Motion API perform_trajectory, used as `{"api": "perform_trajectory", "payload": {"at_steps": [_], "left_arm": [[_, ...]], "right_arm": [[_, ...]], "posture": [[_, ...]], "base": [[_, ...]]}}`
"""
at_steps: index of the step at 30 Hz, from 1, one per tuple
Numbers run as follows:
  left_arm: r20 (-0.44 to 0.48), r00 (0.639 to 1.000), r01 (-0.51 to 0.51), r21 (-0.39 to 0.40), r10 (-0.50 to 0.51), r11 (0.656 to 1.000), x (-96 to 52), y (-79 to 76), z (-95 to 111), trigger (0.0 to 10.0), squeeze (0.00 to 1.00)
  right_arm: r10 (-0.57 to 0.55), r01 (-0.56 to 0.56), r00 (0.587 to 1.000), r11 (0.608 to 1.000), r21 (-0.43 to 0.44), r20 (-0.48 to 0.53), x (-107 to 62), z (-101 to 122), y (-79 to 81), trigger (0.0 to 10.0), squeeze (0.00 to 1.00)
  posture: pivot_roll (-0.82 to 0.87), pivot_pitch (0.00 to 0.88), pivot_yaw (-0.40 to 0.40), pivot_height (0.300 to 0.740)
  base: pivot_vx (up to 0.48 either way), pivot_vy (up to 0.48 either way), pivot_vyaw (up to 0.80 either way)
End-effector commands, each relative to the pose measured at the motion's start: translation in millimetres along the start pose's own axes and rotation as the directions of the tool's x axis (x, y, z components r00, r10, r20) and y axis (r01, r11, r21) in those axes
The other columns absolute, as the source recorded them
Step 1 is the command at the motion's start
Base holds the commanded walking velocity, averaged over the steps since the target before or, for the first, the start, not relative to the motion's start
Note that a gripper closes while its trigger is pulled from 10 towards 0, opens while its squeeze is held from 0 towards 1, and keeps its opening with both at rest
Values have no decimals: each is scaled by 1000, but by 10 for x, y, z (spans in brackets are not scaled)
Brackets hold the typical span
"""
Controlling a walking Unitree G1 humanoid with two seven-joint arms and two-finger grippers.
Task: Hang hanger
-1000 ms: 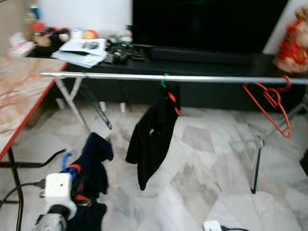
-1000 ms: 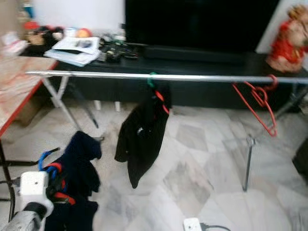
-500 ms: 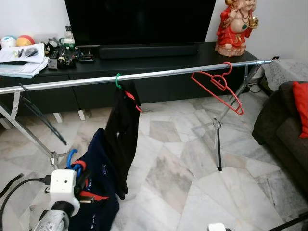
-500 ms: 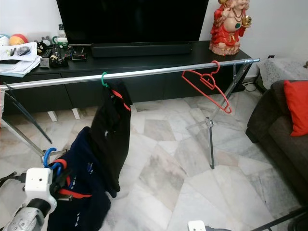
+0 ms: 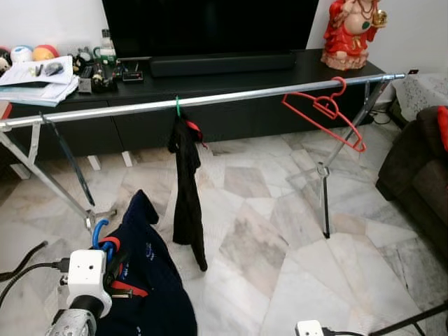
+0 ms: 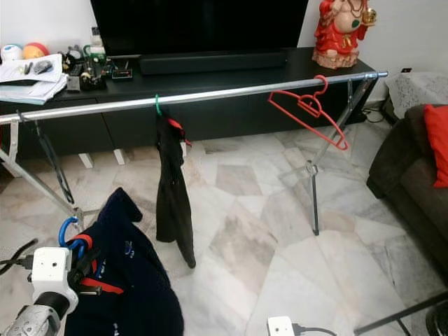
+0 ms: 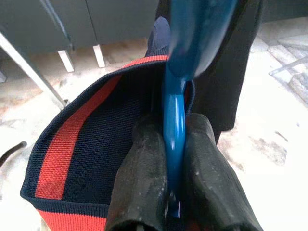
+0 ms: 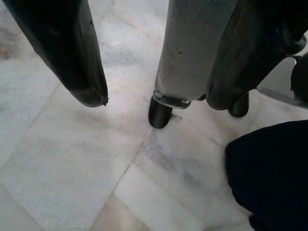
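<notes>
Left gripper (image 7: 174, 144) fingers clamped tight on blue hanger (image 7: 174, 110) bearing navy garment (image 7: 96, 149).

A black TV cabinet (image 5: 231, 70) stands against the wall. On its right end sits a red figurine (image 5: 348, 35); on its left end lie papers (image 5: 36, 75) and small clutter (image 5: 105, 66). A TV (image 5: 210, 26) stands above it. Right of it is a dark sofa (image 5: 418, 171) with a red cushion (image 6: 437, 143). Marble floor (image 5: 280, 231) lies before it.
</notes>
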State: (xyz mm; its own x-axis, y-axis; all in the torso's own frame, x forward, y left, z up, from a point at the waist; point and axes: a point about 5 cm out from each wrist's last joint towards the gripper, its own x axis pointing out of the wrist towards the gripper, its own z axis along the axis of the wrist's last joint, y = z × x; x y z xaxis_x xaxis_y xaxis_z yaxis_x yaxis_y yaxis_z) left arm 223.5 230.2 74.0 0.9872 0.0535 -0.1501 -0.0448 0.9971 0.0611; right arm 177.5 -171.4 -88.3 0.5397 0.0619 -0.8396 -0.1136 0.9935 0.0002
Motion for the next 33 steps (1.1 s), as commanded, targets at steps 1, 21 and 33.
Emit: {"api": "perform_trajectory", "payload": {"at_steps": [1, 21, 33], "left_arm": [[36, 999, -6, -4, 6, 1000, -8, 17, 72, 10000, 0], [36, 999, -10, -5, 11, 1000, -18, 29, 80, 10000, 0], [37, 999, -13, -8, 14, 1000, -21, 33, 79, 10000, 0]], "right_arm": [[-9, 9, 1000, 1000, 18, -12, -10, -59, -8, 10000, 0], [-20, 20, 1000, 999, 27, -3, -11, -55, -9, 10000, 0], [-16, 16, 1000, 1000, 22, -2, -11, -51, -13, 10000, 0]], "posture": [[27, 116, -6, 740], [28, 124, -6, 740], [32, 121, -10, 740]], "base": [[-330, 0, 0], [-341, 0, 0], [-345, 0, 0]]}}
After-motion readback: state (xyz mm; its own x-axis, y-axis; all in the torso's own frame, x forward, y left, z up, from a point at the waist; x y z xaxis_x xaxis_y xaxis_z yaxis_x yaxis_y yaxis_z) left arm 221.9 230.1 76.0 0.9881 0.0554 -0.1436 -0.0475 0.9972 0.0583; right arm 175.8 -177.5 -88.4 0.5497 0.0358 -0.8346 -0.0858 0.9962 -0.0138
